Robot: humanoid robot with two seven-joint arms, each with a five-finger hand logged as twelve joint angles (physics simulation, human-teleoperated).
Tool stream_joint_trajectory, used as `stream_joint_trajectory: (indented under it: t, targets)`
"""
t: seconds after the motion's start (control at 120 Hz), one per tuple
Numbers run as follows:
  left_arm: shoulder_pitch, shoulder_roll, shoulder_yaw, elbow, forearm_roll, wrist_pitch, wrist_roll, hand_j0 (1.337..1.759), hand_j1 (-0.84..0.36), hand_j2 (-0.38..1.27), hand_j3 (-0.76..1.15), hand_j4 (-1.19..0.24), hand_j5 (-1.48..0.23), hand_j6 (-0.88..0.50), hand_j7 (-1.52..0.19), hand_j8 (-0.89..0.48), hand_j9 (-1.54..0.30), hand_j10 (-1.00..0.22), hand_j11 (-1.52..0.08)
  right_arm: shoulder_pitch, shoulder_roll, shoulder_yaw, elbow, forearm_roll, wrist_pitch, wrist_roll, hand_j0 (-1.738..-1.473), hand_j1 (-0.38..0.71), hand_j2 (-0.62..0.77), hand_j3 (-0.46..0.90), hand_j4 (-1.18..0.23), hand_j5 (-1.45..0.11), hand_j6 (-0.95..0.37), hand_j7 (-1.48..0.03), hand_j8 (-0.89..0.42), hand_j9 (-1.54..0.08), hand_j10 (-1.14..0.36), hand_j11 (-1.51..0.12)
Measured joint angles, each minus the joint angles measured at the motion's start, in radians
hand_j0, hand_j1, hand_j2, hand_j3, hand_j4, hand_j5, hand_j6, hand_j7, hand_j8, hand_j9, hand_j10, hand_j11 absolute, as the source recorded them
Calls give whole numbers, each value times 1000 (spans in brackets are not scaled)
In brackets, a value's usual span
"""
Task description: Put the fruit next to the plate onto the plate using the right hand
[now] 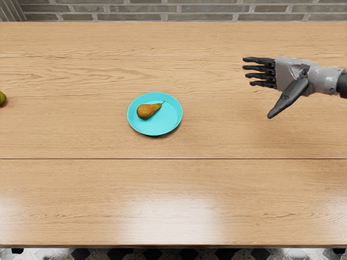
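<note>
A brown-yellow pear [148, 110] lies on its side inside the turquoise plate [169, 122] at the table's middle, its stem pointing right. My right hand [269, 81] hovers well to the right of the plate, its arm coming in from the right edge. Its fingers are spread straight toward the left, the thumb hangs downward, and it holds nothing. The left arm does not show.
A small greenish fruit [2, 98] peeks in at the left edge of the wooden table [173, 195]. A brick wall runs along the far edge.
</note>
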Motion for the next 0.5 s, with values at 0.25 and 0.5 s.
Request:
stream_joint_trajectory:
  t: [0.25,0.5]
  targets:
    - [0,0,0,0,0,-1,0,1658,325,5,0,-21,-27,-21,-27,-21,-27,-21,-27,-31,-70,-1,45,20,0,0,-1658,-349,2,0,-1,0,-1,0,-1,0,0,0]
    - [1,0,0,0,0,-1,0,1658,325,5,0,-21,-27,-21,-27,-21,-27,-21,-27,-36,-96,-1,84,39,0,0,-1658,-349,2,0,-1,0,-1,0,-1,0,-1,0]
